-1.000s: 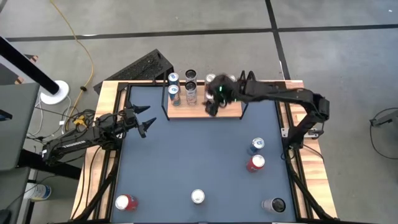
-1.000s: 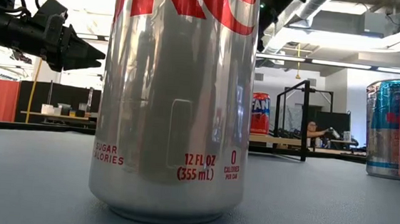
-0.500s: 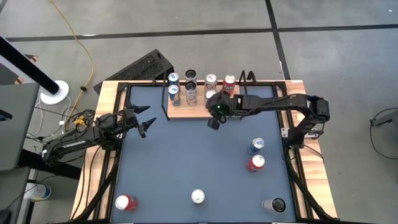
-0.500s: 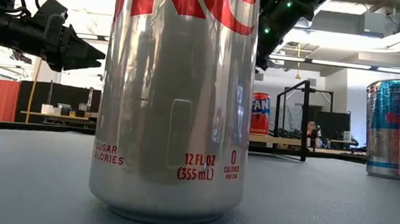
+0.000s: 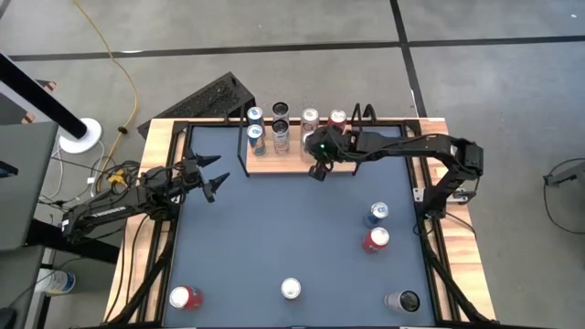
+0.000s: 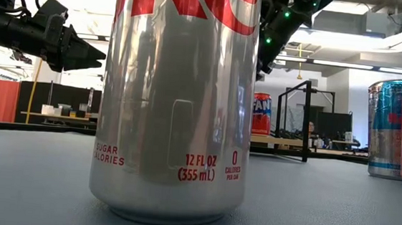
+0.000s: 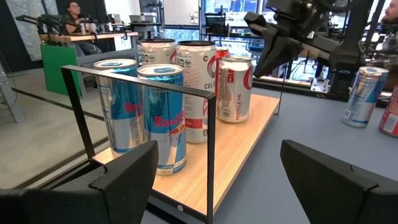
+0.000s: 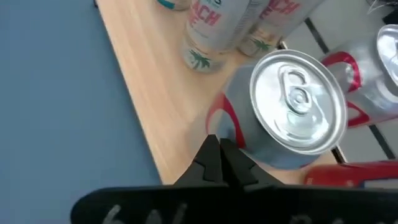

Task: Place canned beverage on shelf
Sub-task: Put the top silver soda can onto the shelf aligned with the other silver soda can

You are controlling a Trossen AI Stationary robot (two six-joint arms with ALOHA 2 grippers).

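Note:
The shelf point(image 5: 297, 161), a light-wood board in a black rail frame, lies at the table's far edge and carries several upright cans. The nearest is a silver-and-red can point(image 8: 292, 112), standing on its base on the board. My right gripper point(image 5: 317, 172) hangs shut above the shelf's near edge, just in front of that can, with nothing between its fingers point(image 8: 219, 152). It also shows in the left wrist view as the right gripper point(image 7: 264, 59). My left gripper point(image 5: 212, 183) waits open and level at the table's left, facing the shelf point(image 7: 242, 140).
Loose cans stand on the grey-blue tabletop: a blue one point(image 5: 377, 213) and a red one point(image 5: 376, 239) at the right, a silver one point(image 5: 291, 289) near the front edge, a red one point(image 5: 185, 297) front left, a dark one point(image 5: 402, 301) front right.
My right gripper has drawn back from over the cans on the shelf toward the table's near edge, sunk a little and shut. The silver-and-red can that it covered now stands bare on the board.

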